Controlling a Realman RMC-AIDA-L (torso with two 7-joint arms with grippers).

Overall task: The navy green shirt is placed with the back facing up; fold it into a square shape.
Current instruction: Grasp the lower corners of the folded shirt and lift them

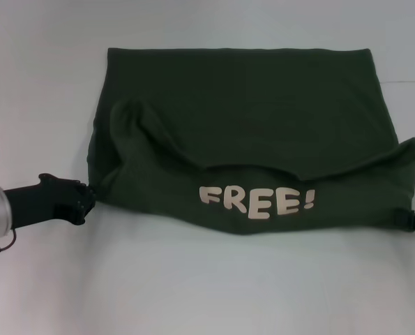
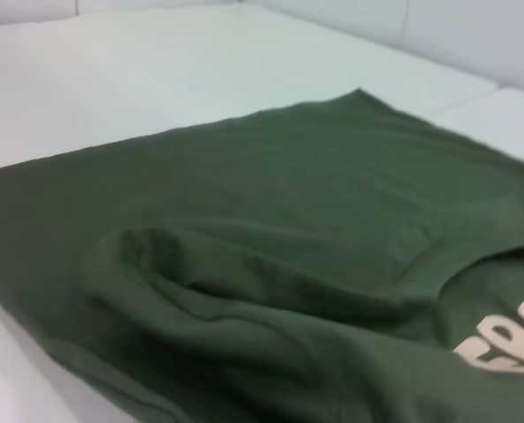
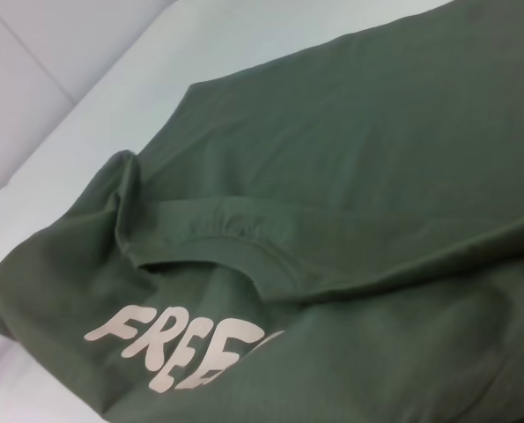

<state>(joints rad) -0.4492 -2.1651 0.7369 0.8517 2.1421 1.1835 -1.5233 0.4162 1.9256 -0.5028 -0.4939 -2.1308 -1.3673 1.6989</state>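
The head camera looks forward and down from above, taking in the whole navy green shirt [image 1: 242, 132] spread on the white table [image 1: 193, 286]. Both wrist cameras sit low and close — the left one skims across the fabric [image 2: 270, 247] from the shirt's left edge, the right one from the opposite side. All three share the cream "FREE!" lettering [image 1: 256, 201] — cropped in both wrist views.

Lab-like setup: bare white table [image 1: 193, 279], white walls [image 2: 473, 35]

A plain white, smooth tabletop [image 1: 207, 286] fills the scene under even, soft light; a low white wall panel [image 2: 473, 35] borders its far edge.
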